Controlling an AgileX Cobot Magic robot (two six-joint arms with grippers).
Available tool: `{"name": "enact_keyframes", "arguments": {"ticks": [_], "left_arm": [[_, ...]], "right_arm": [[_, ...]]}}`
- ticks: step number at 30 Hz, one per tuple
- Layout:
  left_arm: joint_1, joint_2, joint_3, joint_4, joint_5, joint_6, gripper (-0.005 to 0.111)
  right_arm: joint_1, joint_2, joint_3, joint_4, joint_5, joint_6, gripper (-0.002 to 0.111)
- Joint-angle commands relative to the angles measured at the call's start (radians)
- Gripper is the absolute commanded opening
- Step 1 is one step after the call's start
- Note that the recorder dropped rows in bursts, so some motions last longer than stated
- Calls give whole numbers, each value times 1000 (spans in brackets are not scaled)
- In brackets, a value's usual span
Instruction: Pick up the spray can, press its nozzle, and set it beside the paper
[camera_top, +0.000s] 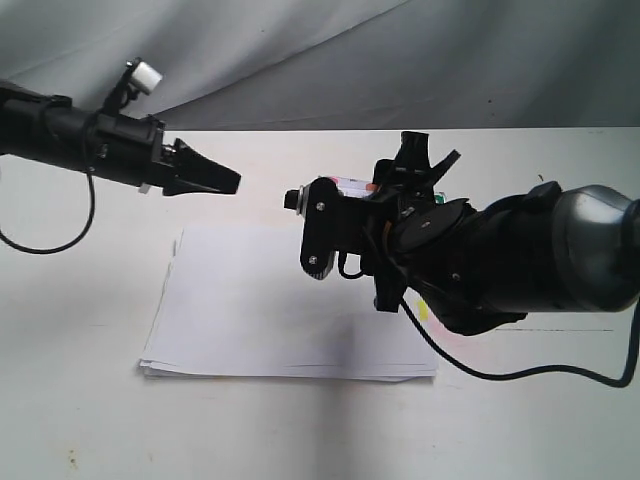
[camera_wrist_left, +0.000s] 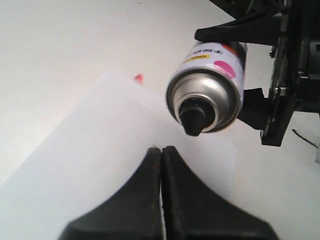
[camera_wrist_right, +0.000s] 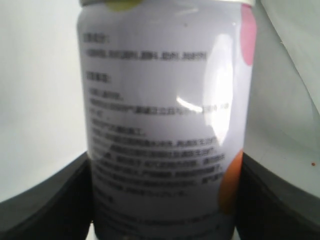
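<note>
My right gripper (camera_top: 335, 215) is shut on the spray can (camera_wrist_left: 212, 85), holding it on its side in the air above the paper (camera_top: 280, 310). In the right wrist view the can's printed label (camera_wrist_right: 160, 130) fills the space between both fingers. The black nozzle (camera_wrist_left: 196, 117) points toward my left gripper (camera_top: 232, 182), which is shut with nothing in it and hangs a short way from the nozzle without touching it. Its closed fingertips (camera_wrist_left: 161, 150) show below the nozzle in the left wrist view. A pink-red mark (camera_wrist_left: 138, 77) sits at the paper's edge.
The white table (camera_top: 80, 400) runs all around the paper. A grey cloth backdrop (camera_top: 330, 60) hangs behind its far edge. Black cables (camera_top: 520, 375) trail from both arms over the table.
</note>
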Motion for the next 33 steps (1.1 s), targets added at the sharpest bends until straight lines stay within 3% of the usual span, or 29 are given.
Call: {"name": "enact_keyframes", "arguments": {"ticks": [1,9,15,21,26,33], "left_arm": [[50,-63,64,-7,5,3,0],[55,-80,98,-22,5,24,0],[55,-80,98,-22,5,15,0],[55,-80,98,-22,5,8,0],[55,-80,98,-22,5,8,0],[55,-80,98,-29,5,13,0]], "right_arm": [[1,-15,-8,-34,17,1,0],[1,-15,-8,-34,26,1,0],[-1,-139,-10,174,29,13,0],[-3,-377,-10,384,36,151,0],[-3,-552,22,499,165,317,0],[0,-741,320,444,117,687,0]]}}
